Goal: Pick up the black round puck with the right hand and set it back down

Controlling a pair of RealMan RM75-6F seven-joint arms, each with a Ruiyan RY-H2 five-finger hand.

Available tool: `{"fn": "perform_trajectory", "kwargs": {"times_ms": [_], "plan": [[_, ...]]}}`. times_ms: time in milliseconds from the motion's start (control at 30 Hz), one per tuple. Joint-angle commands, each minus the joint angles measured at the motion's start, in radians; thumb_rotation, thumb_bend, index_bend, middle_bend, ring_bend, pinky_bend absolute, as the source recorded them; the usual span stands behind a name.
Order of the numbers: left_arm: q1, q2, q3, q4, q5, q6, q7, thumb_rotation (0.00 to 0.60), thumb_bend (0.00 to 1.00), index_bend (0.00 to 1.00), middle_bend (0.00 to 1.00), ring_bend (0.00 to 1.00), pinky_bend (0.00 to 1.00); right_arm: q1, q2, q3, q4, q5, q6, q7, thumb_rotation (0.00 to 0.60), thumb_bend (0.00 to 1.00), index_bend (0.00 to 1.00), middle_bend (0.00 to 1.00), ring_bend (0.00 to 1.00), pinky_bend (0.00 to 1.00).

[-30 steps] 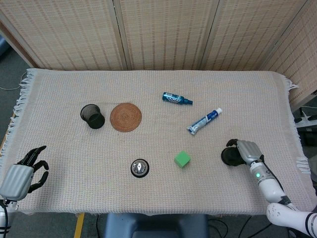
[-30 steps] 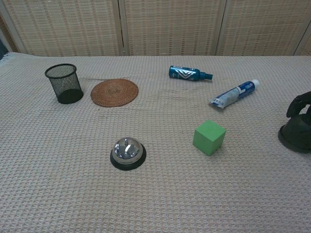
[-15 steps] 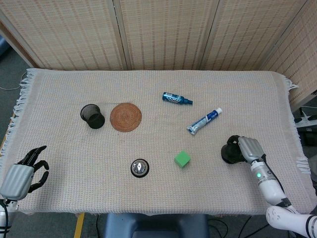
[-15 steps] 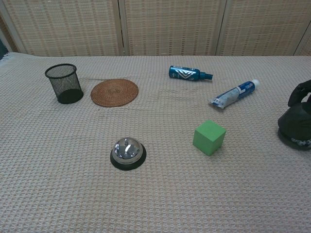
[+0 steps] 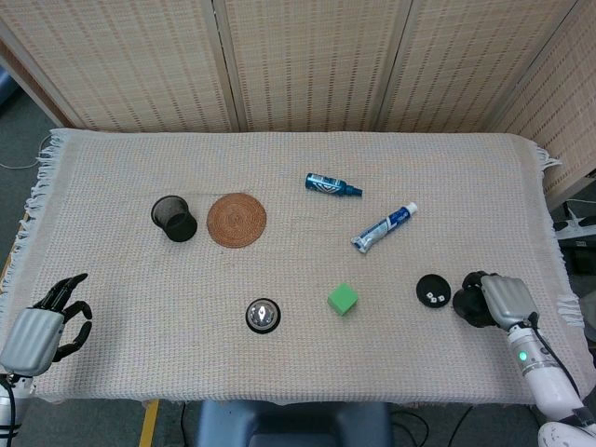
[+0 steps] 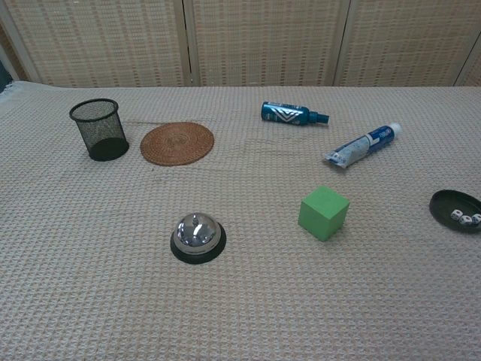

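The black round puck [image 5: 430, 290] lies flat on the cloth at the right, small white dice lying in it; the chest view has the puck [image 6: 456, 210] at its right edge. My right hand [image 5: 492, 300] is moving in the air just right of it, apart from it, dark fingers loosely curved toward the puck and holding a black cup. It does not show in the chest view. My left hand [image 5: 42, 326] sits at the table's front left corner, fingers spread and empty.
A green cube [image 5: 343, 299] lies left of the puck, and a call bell [image 5: 264, 315] sits further left. A toothpaste tube [image 5: 384, 228], blue spray bottle [image 5: 331, 184], woven coaster [image 5: 237, 220] and mesh pen cup [image 5: 174, 218] lie farther back. The table's right edge is near my right hand.
My right hand has lifted the black cup off the puck and carried it to the right. The puck now lies uncovered on the cloth. The left hand has not moved.
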Motion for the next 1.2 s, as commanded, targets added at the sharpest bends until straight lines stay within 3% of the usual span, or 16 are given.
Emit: {"fn": "perform_trajectory", "kwargs": {"times_ms": [33,267,333,533,600,700,800,900,1033,1200], "plan": [[0.0,-0.001,0.0,0.0,-0.001,-0.001,0.001,0.6,0.42,0.55,0.11,0.14,0.52,-0.005,0.003,-0.018,0.005,0.022,-0.021,-0.021,0.6,0.19,0.43,0.35,0.41,0.42],[-0.001,0.0,0.003,0.001,0.003,-0.004,0.0,0.6,0.42,0.55,0.11,0.14,0.52,0.014,-0.018,-0.028,0.042,0.071,-0.076,-0.048,0.6,0.19,0.42,0.35,0.41,0.42],[-0.001,0.0,0.003,0.001,0.002,-0.004,-0.002,0.6,0.42,0.55,0.11,0.14,0.52,0.022,-0.011,-0.035,0.038,0.079,-0.1,-0.054,0.6,0.19,0.38,0.34,0.34,0.41],[-0.001,0.0,0.003,0.003,0.003,-0.002,-0.004,0.6,0.42,0.55,0.11,0.14,0.52,0.048,0.078,-0.056,-0.028,0.077,-0.209,-0.025,0.6,0.16,0.09,0.07,0.03,0.28],[-0.002,-0.001,0.002,0.003,0.002,-0.004,-0.005,0.6,0.42,0.55,0.11,0.14,0.52,0.04,0.101,-0.057,-0.049,0.045,-0.205,-0.004,0.6,0.14,0.02,0.01,0.0,0.21],[-0.003,-0.001,0.001,0.004,-0.002,-0.007,-0.006,0.6,0.42,0.55,0.11,0.14,0.52,0.013,0.138,-0.054,-0.083,-0.029,-0.179,0.05,0.6,0.13,0.0,0.0,0.0,0.15],[-0.002,-0.001,0.001,0.004,-0.001,-0.006,-0.005,0.6,0.42,0.55,0.11,0.14,0.52,-0.036,0.165,-0.046,-0.109,-0.134,-0.106,0.121,0.6,0.13,0.0,0.0,0.0,0.13],[-0.001,-0.001,0.002,0.003,0.001,-0.003,-0.002,0.6,0.42,0.55,0.11,0.14,0.52,-0.123,0.145,-0.033,-0.111,-0.268,0.079,0.177,0.6,0.13,0.0,0.0,0.0,0.13],[0.0,-0.001,0.002,0.002,0.001,-0.001,-0.001,0.6,0.42,0.55,0.11,0.14,0.52,-0.242,0.059,-0.033,-0.033,-0.468,0.357,0.203,0.6,0.13,0.02,0.0,0.0,0.13],[0.0,-0.001,0.002,0.0,-0.002,-0.003,0.002,0.6,0.42,0.55,0.11,0.14,0.52,-0.305,0.007,-0.03,0.033,-0.493,0.46,0.161,0.6,0.13,0.03,0.0,0.0,0.13]]}}
